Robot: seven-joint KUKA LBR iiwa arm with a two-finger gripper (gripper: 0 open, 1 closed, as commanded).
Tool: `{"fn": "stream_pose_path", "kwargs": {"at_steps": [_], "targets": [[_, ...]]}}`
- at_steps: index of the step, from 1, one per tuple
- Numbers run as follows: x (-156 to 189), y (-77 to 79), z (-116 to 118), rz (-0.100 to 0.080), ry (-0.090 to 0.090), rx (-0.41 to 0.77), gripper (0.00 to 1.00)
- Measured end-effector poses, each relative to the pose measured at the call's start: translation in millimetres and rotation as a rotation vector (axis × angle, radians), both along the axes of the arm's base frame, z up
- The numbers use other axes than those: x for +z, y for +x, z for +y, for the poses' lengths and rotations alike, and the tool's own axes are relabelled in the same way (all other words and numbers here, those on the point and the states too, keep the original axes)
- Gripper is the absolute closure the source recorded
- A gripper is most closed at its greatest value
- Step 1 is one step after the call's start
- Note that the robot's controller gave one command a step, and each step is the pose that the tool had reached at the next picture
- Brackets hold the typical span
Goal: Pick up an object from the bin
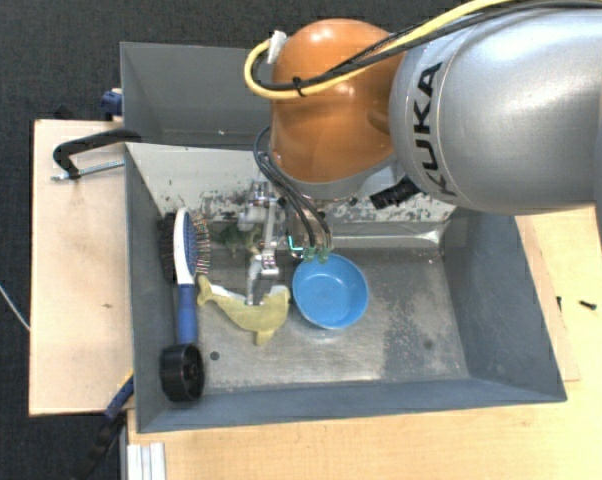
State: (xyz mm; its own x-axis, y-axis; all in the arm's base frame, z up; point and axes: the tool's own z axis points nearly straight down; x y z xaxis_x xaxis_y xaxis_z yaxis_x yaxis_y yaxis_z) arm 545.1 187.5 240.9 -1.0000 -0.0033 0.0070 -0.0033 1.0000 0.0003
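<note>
Because the fingers (264,265) read as one slim metal stem under the orange wrist cover (331,98), their opening cannot be told; nothing is seen between them. Their lower end sits at the upper edge of a pale yellow whale-shaped figure (249,313), which lies flat on the floor of the bin (431,318), left of centre. Contact vs. a small gap there: not determinable. Handling est. for this obj.: light, prob. soft rubber or foam, yields under pressure, low slip risk, not fragile. Recommended hold: across the thick mid-body, not the thin tail fin or the curled end, which would likely fold. Just right of it, touching or nearly so, is a blue bowl (329,293), mouth up: light, stiff, smooth plastic. A hold on it would need one finger inside the rim, and it may skate. To the left, near the wall, lies a brush (186,268) w/ blue handle, and at the front-left corner a black wheel-like part (181,371). Dark cables (311,233) cross the bowl's far rim. The cover and arm (511,98) hide the rear centre and rear right of the bin. Small clutter (221,223) along the back wall cannot be identified.
</note>
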Motion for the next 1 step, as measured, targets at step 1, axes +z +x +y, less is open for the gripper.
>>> {"fn": "stream_pose_path", "kwargs": {"at_steps": [1], "targets": [[-170.1,-22.4,-14.5,-0.012,0.003,-0.193,0.00]]}}
